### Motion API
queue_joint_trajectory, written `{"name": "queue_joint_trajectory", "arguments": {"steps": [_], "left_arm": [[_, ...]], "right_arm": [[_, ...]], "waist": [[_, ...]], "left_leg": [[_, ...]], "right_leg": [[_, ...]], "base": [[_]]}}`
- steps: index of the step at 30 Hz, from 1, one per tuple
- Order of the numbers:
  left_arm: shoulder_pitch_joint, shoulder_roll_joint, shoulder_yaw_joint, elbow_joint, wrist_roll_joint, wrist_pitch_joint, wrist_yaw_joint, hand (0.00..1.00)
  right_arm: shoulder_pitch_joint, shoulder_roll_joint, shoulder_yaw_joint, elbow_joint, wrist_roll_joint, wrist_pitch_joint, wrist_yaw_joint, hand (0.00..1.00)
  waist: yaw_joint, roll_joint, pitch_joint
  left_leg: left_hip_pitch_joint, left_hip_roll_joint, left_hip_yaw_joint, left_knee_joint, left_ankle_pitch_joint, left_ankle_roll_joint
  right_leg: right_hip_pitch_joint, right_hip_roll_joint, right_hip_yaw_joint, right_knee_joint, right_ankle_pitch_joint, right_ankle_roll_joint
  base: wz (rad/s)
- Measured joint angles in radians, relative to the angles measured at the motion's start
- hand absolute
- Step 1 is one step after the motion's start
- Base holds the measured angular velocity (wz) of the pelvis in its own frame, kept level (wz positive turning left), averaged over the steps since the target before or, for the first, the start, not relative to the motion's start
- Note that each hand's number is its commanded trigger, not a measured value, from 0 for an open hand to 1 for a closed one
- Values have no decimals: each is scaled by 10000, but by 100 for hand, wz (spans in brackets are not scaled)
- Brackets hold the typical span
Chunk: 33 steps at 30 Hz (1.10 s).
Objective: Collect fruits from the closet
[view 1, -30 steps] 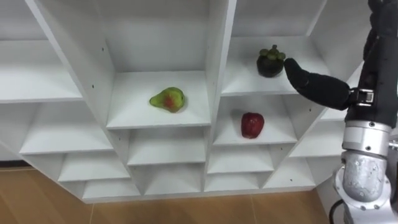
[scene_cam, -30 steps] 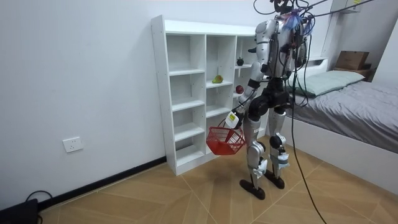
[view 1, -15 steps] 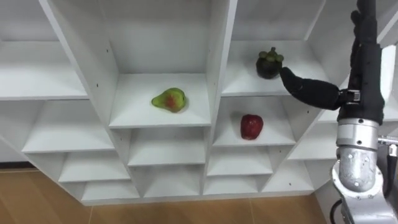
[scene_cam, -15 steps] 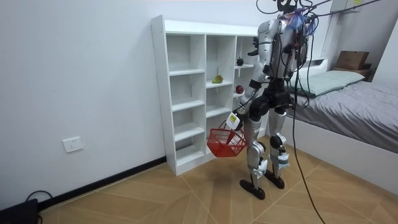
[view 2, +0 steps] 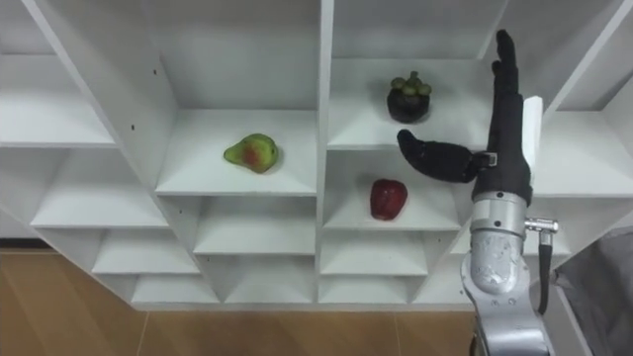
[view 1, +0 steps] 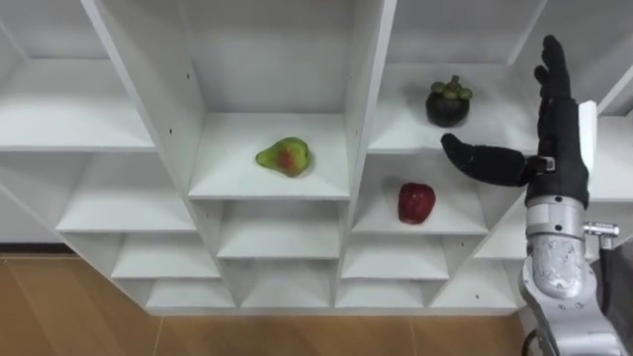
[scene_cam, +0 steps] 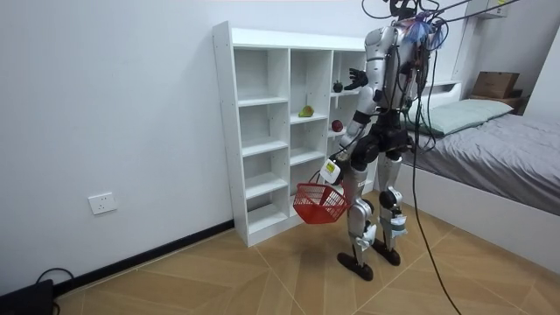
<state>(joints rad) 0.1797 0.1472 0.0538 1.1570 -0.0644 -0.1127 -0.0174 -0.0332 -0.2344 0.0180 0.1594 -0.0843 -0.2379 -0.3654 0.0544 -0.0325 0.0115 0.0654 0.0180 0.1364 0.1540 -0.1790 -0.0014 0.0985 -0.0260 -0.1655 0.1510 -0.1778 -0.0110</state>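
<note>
"Room view first: where does the robot stand?"

"Upright on the wooden floor, facing the white closet [scene_cam: 226,131], with a bed [scene_cam: 516,140] behind it at the room view's right. A red basket [scene_cam: 319,203] hangs by its handle from the left hand [scene_cam: 330,169], which is lowered at its side and closed round that handle."

"And the right hand?"

"The right hand [view 1: 560,150] is raised before the closet's right half. Its fingers [view 1: 550,84] are straight and point upward, the thumb is spread out to the left, and it holds nothing."

"Where is the fruit?"

"A dark mangosteen [view 1: 448,102] sits mid-shelf in the third column from the left. The thumb's tip lies at that shelf's front edge, just under the fruit and apart from it. A red apple [view 1: 416,202] lies on the shelf directly below. A green-and-red fruit [view 1: 284,156] rests in the second column, right of its shelf's centre."
</note>
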Motion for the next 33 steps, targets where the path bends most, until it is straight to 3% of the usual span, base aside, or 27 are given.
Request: {"name": "queue_joint_trajectory", "arguments": {"steps": [13, 20, 26, 33], "left_arm": [[-79, -5, 11, -6, 215, 203, -138, 100], [-14, 124, 41, -207, 364, 294, -293, 100], [32, 135, 44, -209, 361, 291, -321, 100], [37, 194, 22, -211, 360, 345, -305, 100]], "right_arm": [[-653, -11, -30, 401, 53, 216, -32, 0], [-1361, -50, -78, 582, 693, 276, -20, 0], [-1676, -100, -436, 1194, 1232, 283, -14, 0], [-1860, -473, -397, 1502, 1242, 527, 198, 0]], "waist": [[77, 45, -21], [76, -132, -132], [99, -131, -87], [152, -188, -25]], "left_leg": [[-42, -53, -86, 106, 25, 37], [-78, -96, -189, 120, 33, 51], [-43, -104, -335, 126, 34, 52], [-58, -104, -326, 132, 35, 53]], "right_leg": [[63, -62, -147, -4, -11, 15], [62, -84, -220, -14, -22, 36], [166, -78, -308, -12, -23, 37], [135, -77, -269, 6, -24, 37]], "base": [[1], [5], [5], [0]]}}
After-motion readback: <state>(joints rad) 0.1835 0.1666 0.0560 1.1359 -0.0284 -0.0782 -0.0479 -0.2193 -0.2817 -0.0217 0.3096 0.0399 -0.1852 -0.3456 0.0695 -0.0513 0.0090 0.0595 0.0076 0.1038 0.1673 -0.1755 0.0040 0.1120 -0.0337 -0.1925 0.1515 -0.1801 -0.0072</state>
